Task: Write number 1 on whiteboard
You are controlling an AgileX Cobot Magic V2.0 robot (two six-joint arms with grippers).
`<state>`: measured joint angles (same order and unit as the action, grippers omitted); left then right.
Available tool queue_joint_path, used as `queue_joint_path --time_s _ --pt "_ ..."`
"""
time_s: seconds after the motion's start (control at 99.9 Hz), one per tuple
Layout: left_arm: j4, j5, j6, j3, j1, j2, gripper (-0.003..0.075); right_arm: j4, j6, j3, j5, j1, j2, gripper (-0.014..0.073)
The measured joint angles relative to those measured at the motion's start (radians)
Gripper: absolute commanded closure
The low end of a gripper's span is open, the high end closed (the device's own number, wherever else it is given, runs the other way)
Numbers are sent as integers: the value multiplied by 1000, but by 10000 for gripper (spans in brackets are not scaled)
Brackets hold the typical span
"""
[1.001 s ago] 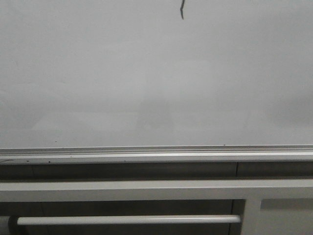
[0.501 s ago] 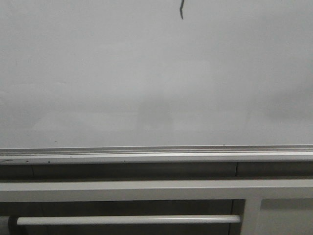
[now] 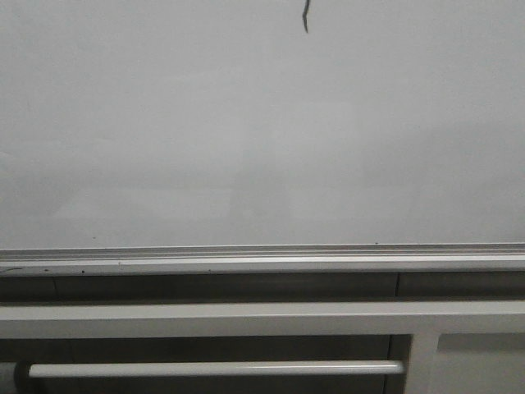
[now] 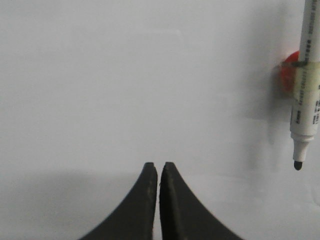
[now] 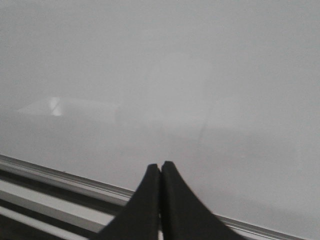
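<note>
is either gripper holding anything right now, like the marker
Nothing is held. The left gripper and right gripper are both shut on nothing. The marker hangs apart from the left fingers, strapped to a red mount on the whiteboard.

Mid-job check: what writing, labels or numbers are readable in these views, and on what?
"1": the thin dark stroke at the top edge of the whiteboard in the front view; it is kinked and cut off by the frame.
Print on the marker barrel, seen in the left wrist view: too small and blurred to read.
No other text shows.
</note>
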<state>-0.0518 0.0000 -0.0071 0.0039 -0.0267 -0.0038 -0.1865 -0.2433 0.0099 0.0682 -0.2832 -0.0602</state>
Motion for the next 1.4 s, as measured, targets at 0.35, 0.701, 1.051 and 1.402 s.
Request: queue_joint_path --time_s 0.35,0.701,1.051,1.402 --pt "0 0 0 0 0 0 741 171 147 1 60 35 70 658" --pt "0 0 0 0 0 0 741 168 156 1 107 227 70 658" --pt "0 0 0 0 0 0 741 166 156 1 120 340 70 658" --pt "0 0 0 0 0 0 741 145 156 1 146 342 70 658"
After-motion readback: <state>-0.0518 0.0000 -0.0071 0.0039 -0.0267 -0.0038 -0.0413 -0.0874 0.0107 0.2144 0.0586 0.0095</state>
